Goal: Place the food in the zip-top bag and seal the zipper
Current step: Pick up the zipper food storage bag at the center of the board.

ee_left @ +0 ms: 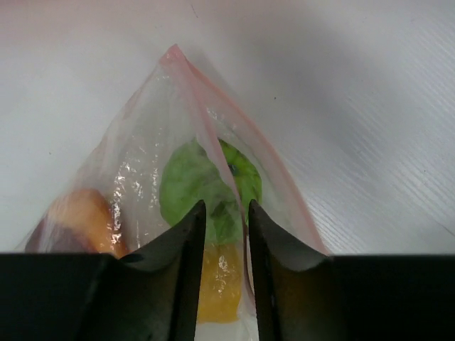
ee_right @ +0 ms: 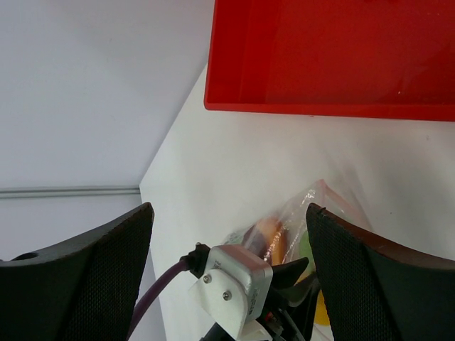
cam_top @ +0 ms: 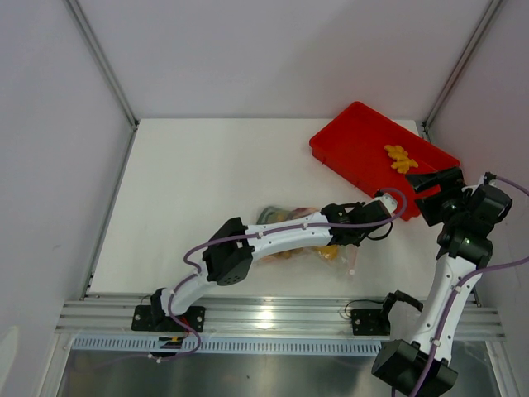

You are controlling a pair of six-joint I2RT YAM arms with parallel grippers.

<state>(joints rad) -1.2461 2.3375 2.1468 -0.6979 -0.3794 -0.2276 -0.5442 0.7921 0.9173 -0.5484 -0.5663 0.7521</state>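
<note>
Left wrist view: left gripper (ee_left: pixel 226 206), jaws close either side of the zipper (ee_left: pixel 213 106); whether they pinch it cannot be told. The zip-top bag (ee_left: pixel 135 163) lies on the table (ee_left: pixel 370 106), holding green leaves (ee_left: pixel 188 185). The right gripper (ee_right: pixel 229 207) is spread wide and empty. Orange lumpy pieces (cam_top: pixel 400 157) lie in the red tray (cam_top: pixel 355 136). Risks: sealing now shuts them out; the slick strip slips free.

- We see the clear, crinkly zip-top bag (ee_left: pixel 142 160) lying on the counter (cam_top: pixel 207 165), with a green leaf (ee_left: pixel 186 183), an orange fruit (ee_left: pixel 84 217) and a yellow piece (ee_left: pixel 220 284) inside.
- The two strips of its pinkish zipper (ee_left: pixel 213 105) spread apart.
- Orange lumpy pieces (cam_top: pixel 400 157) lie well apart from the bag.
</note>
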